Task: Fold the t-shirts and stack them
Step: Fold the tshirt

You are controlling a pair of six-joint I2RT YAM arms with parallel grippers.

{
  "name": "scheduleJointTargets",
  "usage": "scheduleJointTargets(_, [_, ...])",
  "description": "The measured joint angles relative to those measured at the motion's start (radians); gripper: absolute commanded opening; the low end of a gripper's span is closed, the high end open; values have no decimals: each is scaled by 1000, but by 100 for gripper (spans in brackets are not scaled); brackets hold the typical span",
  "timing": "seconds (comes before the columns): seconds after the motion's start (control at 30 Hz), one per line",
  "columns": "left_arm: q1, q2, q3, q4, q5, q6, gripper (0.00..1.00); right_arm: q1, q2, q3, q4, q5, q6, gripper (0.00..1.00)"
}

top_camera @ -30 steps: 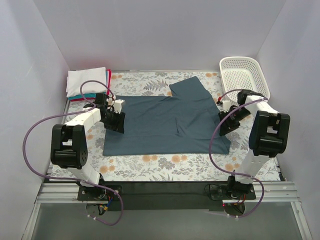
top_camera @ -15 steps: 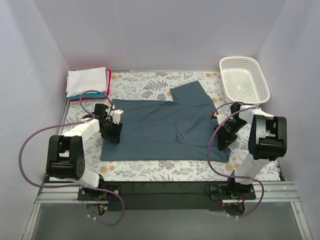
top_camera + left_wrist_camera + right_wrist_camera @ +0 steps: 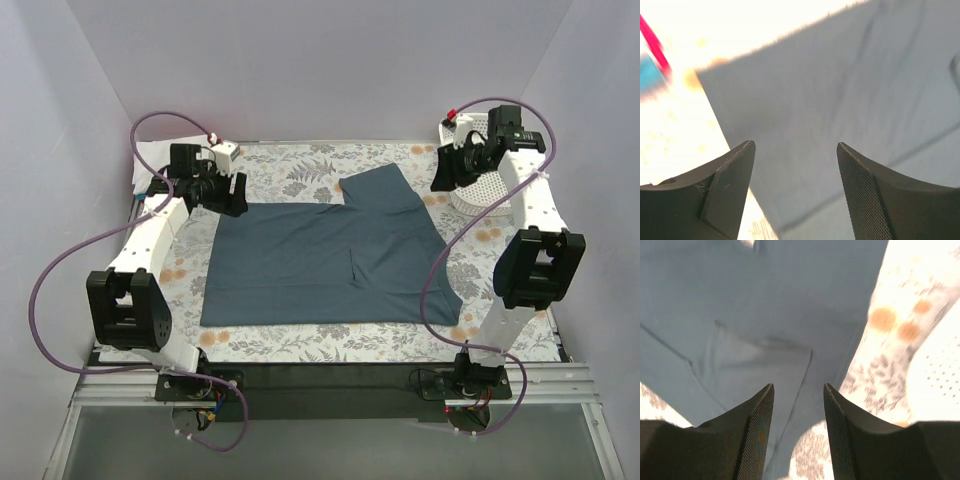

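Note:
The dark slate-blue t-shirt lies spread flat on the floral table, one sleeve pointing toward the back. It also shows in the left wrist view and the right wrist view. My left gripper is open and empty, raised over the shirt's back left corner. My right gripper is open and empty, raised beyond the shirt's back right edge. The folded stack at the back left is mostly hidden by my left arm; its white top shows, and the red shirt's edge and the teal shirt's edge show blurred.
The white mesh basket stands at the back right, partly behind my right arm, and appears at the right of the right wrist view. The floral table shows bare in front of the shirt. Purple cables loop from both arms.
Both grippers have left the shirt's side edges, risen and moved toward the back. The shirt lies flat where it was half a second ago.

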Motion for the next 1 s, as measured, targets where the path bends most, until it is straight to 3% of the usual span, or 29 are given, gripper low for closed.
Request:
scheduleJointTargets(0.17, [14,148,138,121,27,-50,64,16,156,184,95,15,113,52])
scheduleJointTargets(0.4, [56,380,230,189,53,-123,62,45,346,200,207,108,211,53])
scheduleJointTargets(1.0, [58,494,287,233,51,-142,64,151,500,192,443,320,316,57])
